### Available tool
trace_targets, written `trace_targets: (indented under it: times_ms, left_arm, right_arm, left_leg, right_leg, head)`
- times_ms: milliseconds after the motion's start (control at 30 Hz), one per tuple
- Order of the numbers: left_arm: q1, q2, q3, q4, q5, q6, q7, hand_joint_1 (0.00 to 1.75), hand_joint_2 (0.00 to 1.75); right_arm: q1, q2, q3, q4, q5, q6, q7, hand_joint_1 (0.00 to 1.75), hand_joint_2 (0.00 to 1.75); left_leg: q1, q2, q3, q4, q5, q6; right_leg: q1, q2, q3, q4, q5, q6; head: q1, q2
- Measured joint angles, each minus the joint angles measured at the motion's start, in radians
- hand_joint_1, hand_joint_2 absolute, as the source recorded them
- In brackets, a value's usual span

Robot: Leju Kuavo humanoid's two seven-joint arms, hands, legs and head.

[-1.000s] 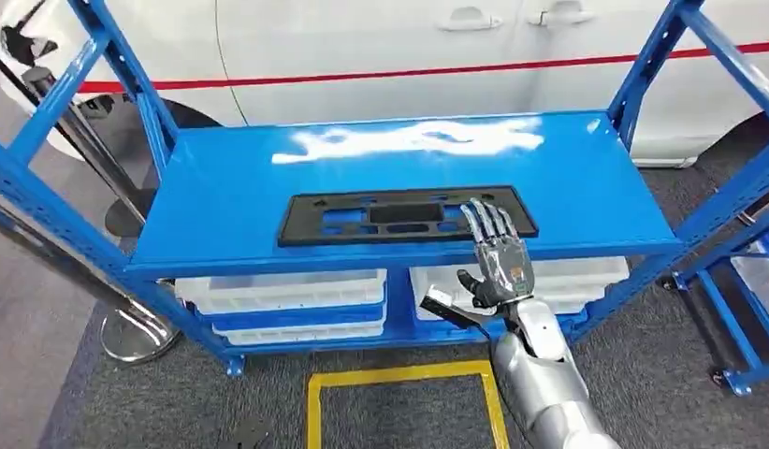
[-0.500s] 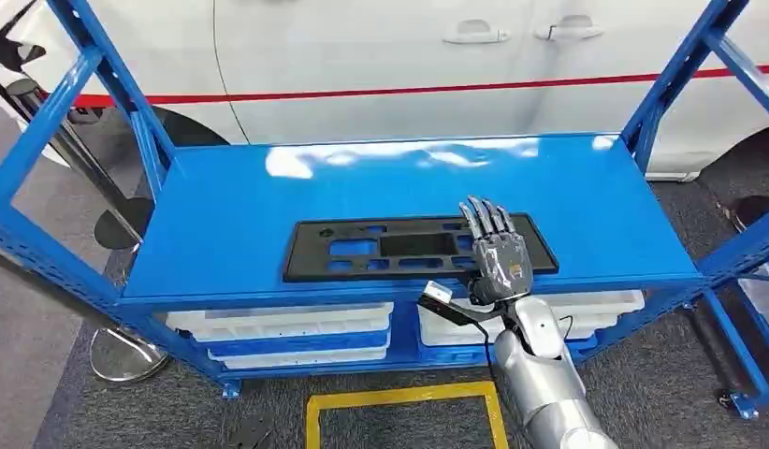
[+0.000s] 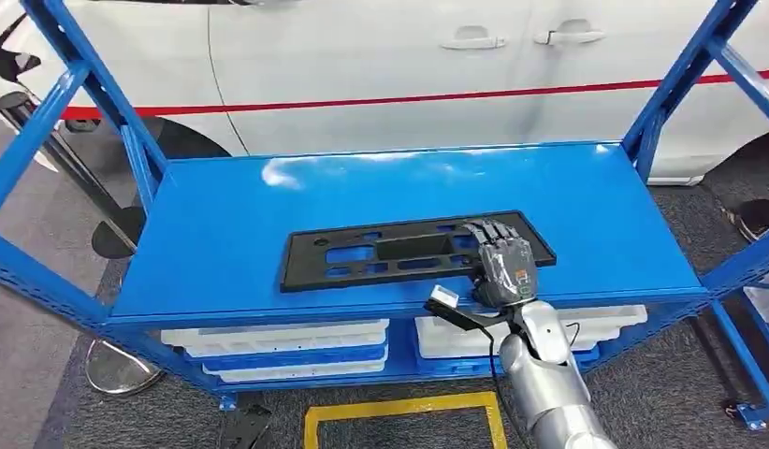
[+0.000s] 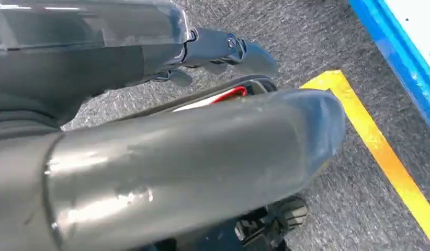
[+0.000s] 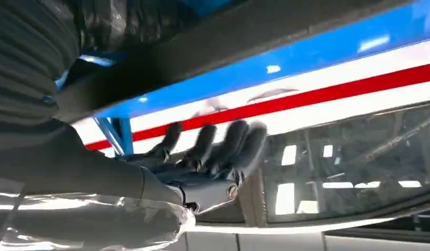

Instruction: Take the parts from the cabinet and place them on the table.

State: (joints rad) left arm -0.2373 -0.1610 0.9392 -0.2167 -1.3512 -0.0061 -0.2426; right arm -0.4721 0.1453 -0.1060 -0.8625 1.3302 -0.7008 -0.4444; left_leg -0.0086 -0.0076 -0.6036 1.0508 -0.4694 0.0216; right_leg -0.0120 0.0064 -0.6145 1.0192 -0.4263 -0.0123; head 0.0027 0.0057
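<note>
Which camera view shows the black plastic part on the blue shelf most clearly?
The head view: the whole black plastic part lies flat on the blue shelf, with the right robot hand over its right end. The right wrist view shows it blurred; the left wrist view faces the floor.

Blurred fingers, grasp unclear

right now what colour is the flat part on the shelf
Black, lying on the blue shelf; the flat part shows best in the head view.

A white car with a red stripe is standing behind the blue shelving, light glaring off its panels; grey carpet is covering the floor, with yellow tape marking a square
</note>
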Motion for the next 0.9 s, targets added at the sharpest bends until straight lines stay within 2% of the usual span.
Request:
trace_targets:
  times_ms: [33, 100, 133, 167, 200, 267, 300, 333, 433, 467, 500, 533, 600, 633, 667, 700, 733, 800, 833, 900]
  left_arm:
    - [-0.002, 0.0, 0.0, 0.0, 0.001, 0.001, 0.0, 0.0, 0.0]
    - [-0.003, 0.0, 0.0, 0.0, 0.002, 0.002, -0.002, 0.0, 0.0]
    - [-0.002, 0.0, 0.0, 0.0, 0.003, 0.003, -0.002, 0.0, 0.0]
    - [-0.001, 0.0, 0.0, 0.0, 0.004, 0.005, -0.003, 0.0, 0.0]
    - [-0.002, 0.0, 0.001, 0.0, 0.007, 0.005, -0.003, 0.0, 0.0]
    - [-0.007, 0.0, 0.002, 0.0, 0.015, 0.007, -0.009, 0.0, 0.0]
    - [-0.009, 0.0, 0.003, 0.0, 0.021, 0.008, -0.012, 0.0, 0.0]
    - [-0.011, 0.0, 0.005, 0.0, 0.023, 0.008, -0.015, 0.0, 0.0]
    - [-0.011, -0.001, 0.011, 0.0, 0.03, 0.009, -0.017, 0.0, 0.0]
    - [-0.012, -0.001, 0.012, 0.0, 0.032, 0.009, -0.017, 0.0, 0.0]
    - [-0.014, -0.002, 0.012, 0.0, 0.032, 0.009, -0.018, 0.0, 0.0]
    - [-0.015, -0.002, 0.012, 0.0, 0.032, 0.01, -0.018, 0.0, 0.0]
    - [-0.016, -0.002, 0.012, 0.0, 0.033, 0.01, -0.018, 0.0, 0.0]
    - [-0.016, -0.002, 0.012, 0.0, 0.033, 0.009, -0.018, 0.0, 0.0]
    - [-0.014, -0.002, 0.013, 0.0, 0.033, 0.01, -0.018, 0.0, 0.0]
    - [-0.014, -0.002, 0.013, 0.0, 0.033, 0.011, -0.018, 0.0, 0.0]
    - [-0.014, -0.002, 0.013, 0.0, 0.034, 0.013, -0.019, 0.0, 0.0]
    - [-0.015, -0.002, 0.013, 0.0, 0.037, 0.02, -0.024, 0.0, 0.0]
    - [-0.015, -0.002, 0.013, 0.0, 0.04, 0.021, -0.026, 0.0, 0.0]
    - [-0.015, -0.003, 0.017, 0.0, 0.05, 0.027, -0.038, 0.0, 0.0]
  right_arm:
    - [-0.002, 0.0, 0.0, 0.0, -0.002, 0.0, 0.0, 1.75, 1.75]
    - [-0.003, 0.0, 0.0, -0.002, -0.003, 0.0, 0.0, 1.75, 1.75]
    - [-0.003, 0.0, 0.0, -0.003, -0.003, 0.0, 0.0, 1.75, 1.75]
    - [-0.002, 0.0, 0.0, -0.008, -0.006, 0.0, -0.001, 1.75, 1.75]
    - [-0.002, 0.0, 0.0, -0.015, -0.01, 0.0, -0.003, 1.75, 1.75]
    - [-0.003, 0.0, 0.0, -0.029, -0.019, 0.0, -0.003, 1.75, 1.75]
    - [-0.004, -0.001, 0.0, -0.038, -0.019, 0.0, -0.002, 1.75, 1.75]
    - [-0.006, -0.002, 0.0, -0.045, -0.022, 0.0, 0.001, 1.75, 1.75]
    - [-0.007, -0.003, 0.0, -0.055, -0.032, 0.0, 0.003, 1.75, 1.75]
    - [-0.007, -0.004, 0.0, -0.06, -0.033, 0.0, 0.003, 1.75, 1.75]
    - [-0.007, -0.005, 0.0, -0.063, -0.033, 0.0, 0.003, 1.75, 1.75]
    - [-0.009, -0.007, 0.0, -0.064, -0.034, 0.0, 0.003, 1.75, 1.75]
    - [-0.006, -0.011, 0.0, -0.065, -0.035, 0.0, 0.003, 1.75, 1.75]
    - [-0.003, -0.012, 0.0, -0.065, -0.035, 0.0, 0.003, 1.75, 1.75]
    - [0.0, -0.012, 0.0, -0.065, -0.037, 0.0, 0.003, 1.75, 1.75]
    - [0.002, -0.013, 0.0, -0.066, -0.04, 0.0, 0.0, 1.75, 1.75]
    - [0.002, -0.013, 0.0, -0.07, -0.044, 0.0, -0.003, 1.75, 1.75]
    - [0.001, -0.017, 0.0, -0.086, -0.066, 0.0, -0.016, 1.75, 1.75]
    - [-0.001, -0.018, 0.0, -0.09, -0.073, 0.0, -0.021, 1.75, 1.75]
    - [0.01, -0.013, -0.011, -0.141, -0.076, 0.0, -0.076, 1.75, 1.75]
  left_leg:
    - [0.003, 0.001, -0.024, 0.053, -0.03, -0.006]
    - [0.011, 0.001, -0.105, 0.209, -0.093, -0.016]
    - [0.015, 0.001, -0.135, 0.26, -0.104, -0.02]
    - [0.019, 0.001, -0.145, 0.27, -0.091, -0.023]
    - [0.024, 0.001, -0.132, 0.232, -0.056, -0.026]
    - [0.03, 0.003, -0.053, 0.063, 0.037, -0.027]
    - [0.032, 0.004, -0.026, -0.004, 0.046, -0.026]
    - [0.023, 0.003, -0.013, -0.019, 0.037, -0.023]
    - [0.018, 0.001, -0.016, -0.015, 0.039, -0.005]
    - [0.022, 0.001, -0.01, -0.026, 0.045, 0.006]
    - [0.022, 0.002, -0.007, -0.031, 0.048, 0.012]
    - [0.021, 0.003, -0.007, -0.032, 0.047, 0.019]
    - [0.018, 0.003, -0.007, -0.032, 0.046, 0.026]
    - [0.016, 0.003, -0.008, -0.031, 0.045, 0.027]
    - [0.014, 0.003, -0.007, -0.03, 0.045, 0.027]
    - [0.014, 0.002, -0.007, -0.03, 0.045, 0.027]
    - [0.014, 0.001, -0.007, -0.028, 0.044, 0.026]
    - [0.014, 0.0, -0.006, -0.024, 0.04, 0.02]
    - [0.006, 0.0, -0.009, -0.02, 0.038, 0.016]
    - [0.008, 0.0, -0.011, -0.021, 0.039, 0.009]
  right_leg:
    - [0.0, -0.002, 0.001, -0.001, -0.001, -0.006]
    - [0.0, -0.005, 0.002, 0.001, -0.003, -0.01]
    - [0.0, -0.006, 0.002, 0.002, -0.004, -0.01]
    - [0.0, -0.006, 0.002, 0.003, -0.006, -0.009]
    - [-0.001, -0.005, 0.003, 0.005, -0.008, -0.008]
    - [-0.003, -0.004, 0.008, 0.01, -0.015, 0.0]
    - [-0.003, -0.005, 0.008, 0.013, -0.019, 0.005]
    - [0.004, -0.004, 0.004, 0.02, -0.021, 0.011]
    - [0.0, -0.003, 0.008, 0.009, -0.016, 0.027]
    - [-0.002, -0.003, 0.007, 0.011, -0.02, 0.035]
    - [-0.005, -0.003, 0.002, 0.03, -0.034, 0.036]
    - [-0.005, -0.004, -0.019, 0.074, -0.064, 0.037]
    - [-0.003, -0.004, -0.096, 0.236, -0.141, 0.04]
    - [-0.004, -0.004, -0.129, 0.298, -0.158, 0.041]
    - [-0.003, -0.004, -0.139, 0.314, -0.151, 0.041]
    - [-0.003, -0.004, -0.127, 0.282, -0.12, 0.039]
    - [-0.003, -0.004, -0.099, 0.223, -0.083, 0.037]
    - [-0.002, -0.004, -0.012, 0.041, -0.005, 0.026]
    - [0.005, -0.004, -0.002, 0.021, -0.02, 0.024]
    - [0.006, -0.004, -0.005, 0.018, -0.016, 0.02]
  head:
    - [-0.001, 0.0]
    - [0.0, 0.0]
    - [-0.001, 0.0]
    - [0.0, 0.0]
    - [-0.001, 0.0]
    - [-0.001, 0.0]
    - [0.0, 0.0]
    - [-0.001, 0.0]
    - [0.0, 0.0]
    - [0.0, 0.0]
    - [0.0, 0.0]
    - [0.001, 0.0]
    - [0.0, 0.0]
    - [0.0, 0.0]
    - [0.0, 0.0]
    - [0.0, 0.0]
    - [0.0, 0.0]
    - [0.0, 0.0]
    - [0.0, 0.0]
    - [0.0, 0.0]
